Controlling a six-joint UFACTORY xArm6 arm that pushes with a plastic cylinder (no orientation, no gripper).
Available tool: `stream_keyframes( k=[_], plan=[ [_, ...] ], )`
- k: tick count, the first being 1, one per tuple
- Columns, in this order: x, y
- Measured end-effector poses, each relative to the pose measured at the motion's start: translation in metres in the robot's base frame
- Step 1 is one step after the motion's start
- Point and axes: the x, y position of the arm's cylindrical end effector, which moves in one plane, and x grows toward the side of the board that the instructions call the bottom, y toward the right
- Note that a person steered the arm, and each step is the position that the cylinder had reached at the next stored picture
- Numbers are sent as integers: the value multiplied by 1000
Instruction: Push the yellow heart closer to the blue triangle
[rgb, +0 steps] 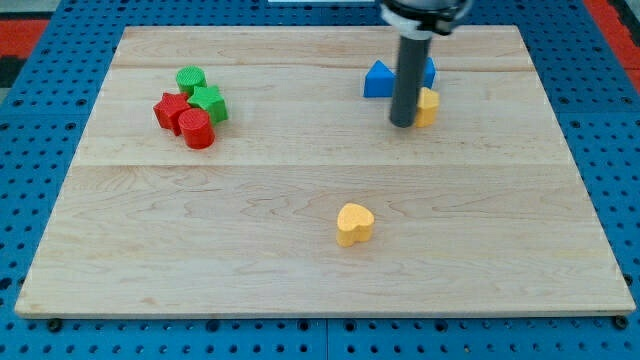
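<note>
The yellow heart (354, 224) lies alone on the wooden board (300, 270), a little right of the middle and toward the view's bottom, with bare wood all around it. The blue triangle (380, 80) sits well apart from it, near the view's top and slightly to the right of the heart. Just beside this triangle, on its right, a second blue block (429, 71) shows only partly behind the rod, so I cannot tell its shape. Below that one, a second yellow block (428, 106) stands, also half hidden by the rod, and its shape is not clear either. My tip (402, 124) rests on the board just below the blue triangle's right side and touches, or almost touches, the left side of this second yellow block; I cannot tell which. The tip is far from the yellow heart, which lies below it and a little to the left in the view. The arm ends in this dark rod only, so there is no pincer to be apart or together. On the view's left, well apart from all this, 4 blocks stand in 1 tight group: a green cylinder (190, 79) at the top, a green star (209, 102) under it, a red star (170, 108) to the left, and a red cylinder (197, 130) at the bottom.
</note>
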Motion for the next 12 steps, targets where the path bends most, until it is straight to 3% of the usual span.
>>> stream_keyframes(
  k=[2,3,5,6,8,10,12],
  plan=[
    [-17,32],
    [29,43],
    [184,15],
    [206,-52],
    [139,-73],
    [138,-129],
    [85,-122]
  ],
)
